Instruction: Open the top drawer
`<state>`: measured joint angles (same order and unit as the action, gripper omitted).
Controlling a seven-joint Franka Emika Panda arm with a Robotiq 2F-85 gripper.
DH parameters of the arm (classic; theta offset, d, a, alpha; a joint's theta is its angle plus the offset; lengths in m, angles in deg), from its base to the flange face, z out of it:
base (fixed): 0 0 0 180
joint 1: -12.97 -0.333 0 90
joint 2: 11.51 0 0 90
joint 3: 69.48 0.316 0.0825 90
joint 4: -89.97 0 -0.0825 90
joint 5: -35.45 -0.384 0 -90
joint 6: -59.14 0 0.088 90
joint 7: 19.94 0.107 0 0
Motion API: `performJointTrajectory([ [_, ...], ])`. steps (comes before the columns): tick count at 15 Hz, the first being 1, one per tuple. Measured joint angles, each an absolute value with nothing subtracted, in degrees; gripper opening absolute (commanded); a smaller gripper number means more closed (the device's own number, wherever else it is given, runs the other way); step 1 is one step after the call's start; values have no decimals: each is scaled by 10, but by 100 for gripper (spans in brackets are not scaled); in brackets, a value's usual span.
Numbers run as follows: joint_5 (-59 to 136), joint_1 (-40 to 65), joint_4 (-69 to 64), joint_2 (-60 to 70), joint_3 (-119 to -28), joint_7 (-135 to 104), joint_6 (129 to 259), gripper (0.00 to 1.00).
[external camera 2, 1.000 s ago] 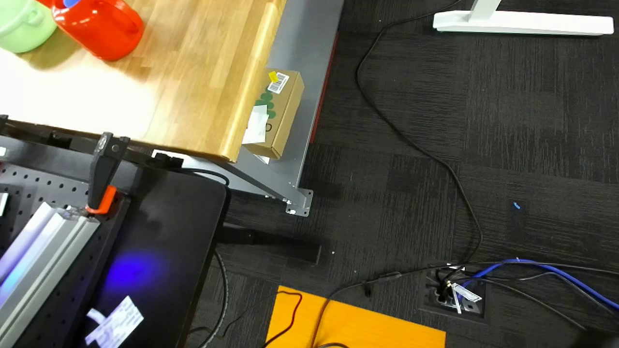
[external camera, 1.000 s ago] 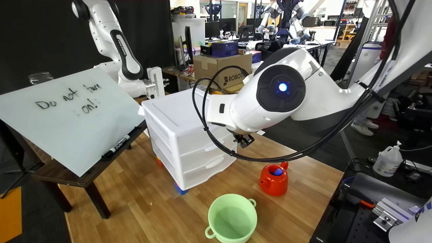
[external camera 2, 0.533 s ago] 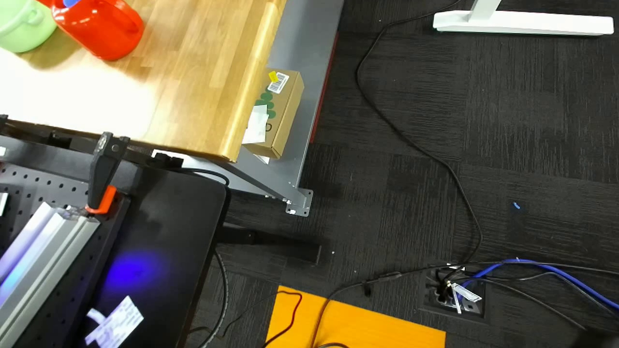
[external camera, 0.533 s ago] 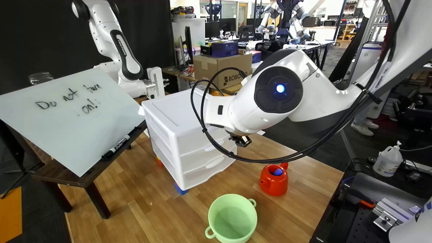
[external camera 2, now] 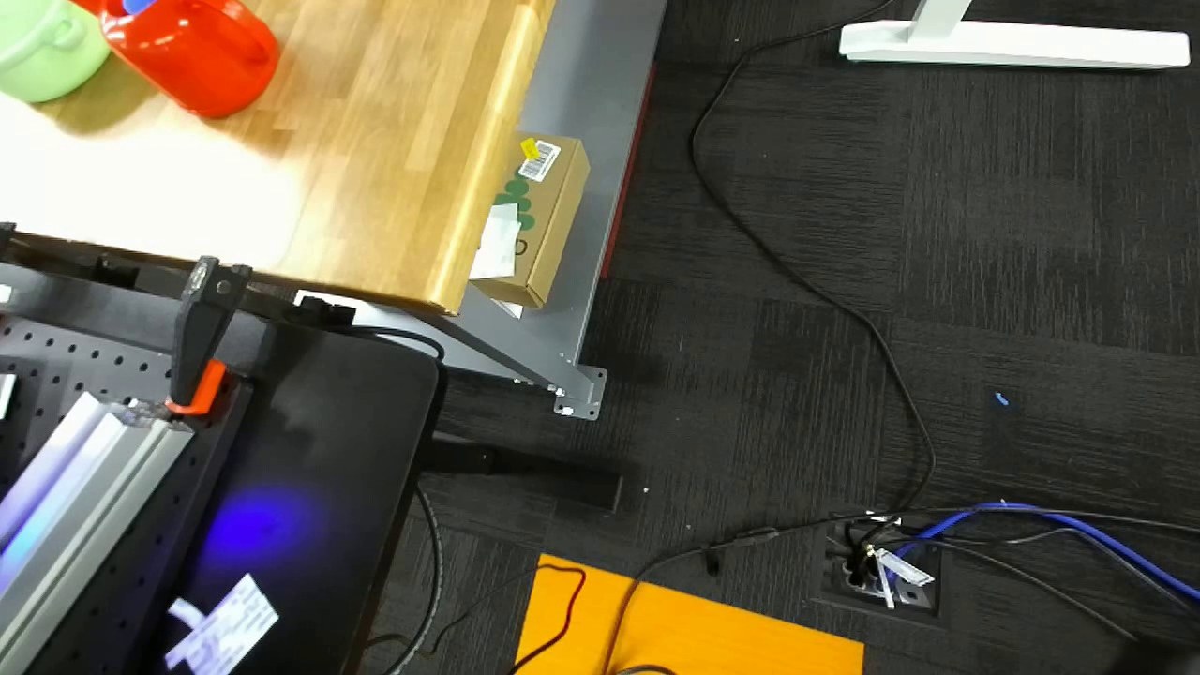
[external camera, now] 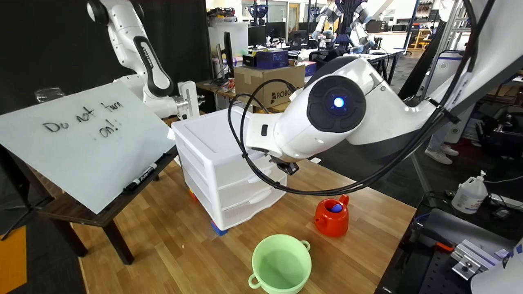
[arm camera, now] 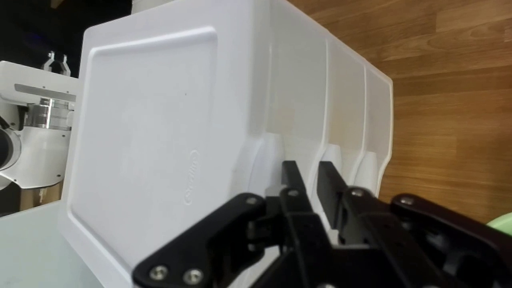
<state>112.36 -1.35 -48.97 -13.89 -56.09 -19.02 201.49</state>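
The top drawer (arm camera: 298, 80), shallow, wide and of cloudy white plastic, sits pushed in as the highest of three in a small white plastic drawer unit (arm camera: 148, 108); below it the middle drawer (arm camera: 346, 96) and the lowest drawer (arm camera: 378, 108) look pushed in too. I hold my black two-fingered gripper (arm camera: 309, 164) close before these fronts, jaws parted by a narrow gap through which a strip of white plastic shows; whether I touch anything, I cannot tell. In an exterior view my white arm (external camera: 388, 110), trailing a loop of black cables (external camera: 327, 192), reaches in from the right. The unit stands on a brown wooden table (external camera: 171, 245). Right of the unit sits a glossy red watering can (external camera: 331, 224) with something blue (external camera: 336, 208) in its mouth, and nearer, a pale green round pot (external camera: 282, 265) with two loop handles. On the left tilts a white rectangular board (external camera: 81, 143) lettered "Do not turn on!", a black-and-white marker (external camera: 141, 178) along its lower right edge. On the unit's far side stands another white robot arm (external camera: 135, 49).
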Motion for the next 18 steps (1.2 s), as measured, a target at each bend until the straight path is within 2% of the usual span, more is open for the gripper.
performJointTrajectory([
  [7,1132,-13,-489,-139,-561,-214,2015,99],
  [18,1299,-13,-472,-110,-562,-170,2014,100],
])
